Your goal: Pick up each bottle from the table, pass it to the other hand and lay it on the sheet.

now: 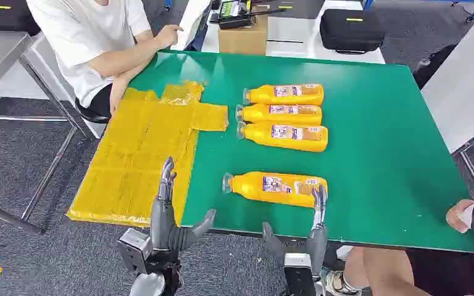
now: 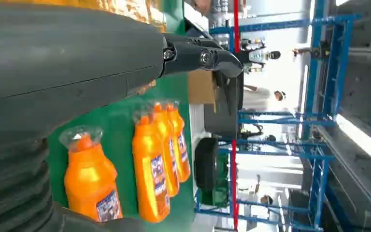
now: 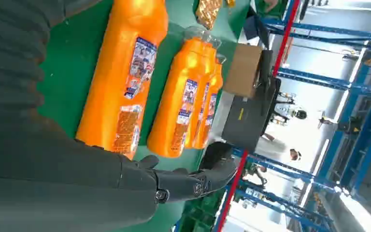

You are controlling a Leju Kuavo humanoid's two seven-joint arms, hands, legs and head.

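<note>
Several orange bottles lie on their sides on the green table. The nearest bottle lies alone close to the front edge; three others lie side by side farther back. A crinkled yellow sheet covers the table's left part. My left hand is open, fingers extended over the sheet's front edge. My right hand is open at the table's front edge, its fingertips reaching the base end of the nearest bottle; whether they touch it is unclear.
A person in a white shirt sits at the table's far left corner, arm on the edge. Another person's hand and legs are at the front right. A cardboard box and black cases stand behind the table.
</note>
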